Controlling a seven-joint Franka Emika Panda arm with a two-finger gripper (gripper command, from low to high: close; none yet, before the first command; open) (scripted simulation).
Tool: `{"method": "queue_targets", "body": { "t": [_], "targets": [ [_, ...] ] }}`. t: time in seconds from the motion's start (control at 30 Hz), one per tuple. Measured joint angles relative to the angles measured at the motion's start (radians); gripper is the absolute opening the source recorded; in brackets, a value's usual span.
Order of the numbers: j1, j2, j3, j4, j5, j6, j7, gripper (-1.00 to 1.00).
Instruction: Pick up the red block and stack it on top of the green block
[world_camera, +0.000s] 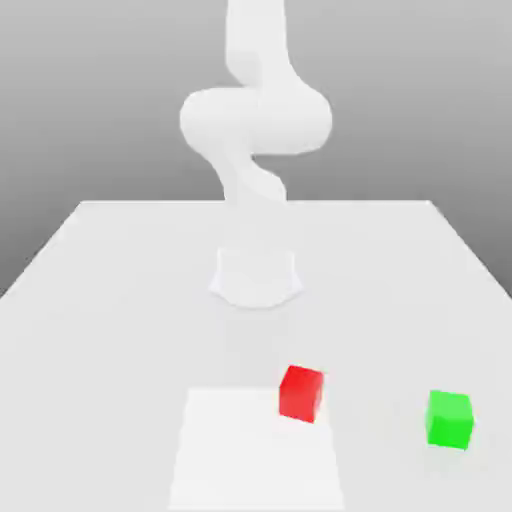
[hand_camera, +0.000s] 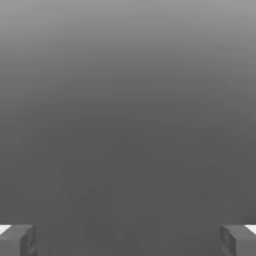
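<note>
Red block is sitting on the table, overlapping the far corner of the white patch on the exterior view's right side; green block is standing well apart, farther toward the exterior view's right. Gripper is holding nothing — jaws are standing wide apart in the hand view, nothing between them. Step in hand is looking like the approach, stacking not started. Arm is needing to bring the open jaws over the red block, turning them to match its sides, since it is sitting slightly askew. Best to be coming straight down, centring the block between the pads, closing on two opposite flat faces — a corner pinch could be twisting it or letting it slip. Lift should be going straight up, with enough clearance for the green block's top.

Looks: red block is showing a plain cube shape, saturated red, brighter top, darker side face, edges clean, no marks showing. Green block is looking about the same size, so level placement is probably mattering most
</note>
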Motion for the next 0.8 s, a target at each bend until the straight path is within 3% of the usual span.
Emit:
{"method": "queue_targets", "body": {
  "t": [0.53, 0.67, 0.8],
  "targets": [
    [-0.018, 0.548, 0.179, -0.477, 0.053, 0.399, 0.377, 0.00],
    [-0.022, 0.752, 0.179, -0.518, -0.034, 0.554, 0.497, 0.00],
    [0.057, 0.902, 0.074, -0.500, -0.148, 0.679, 0.583, 0.00]
  ]
}}
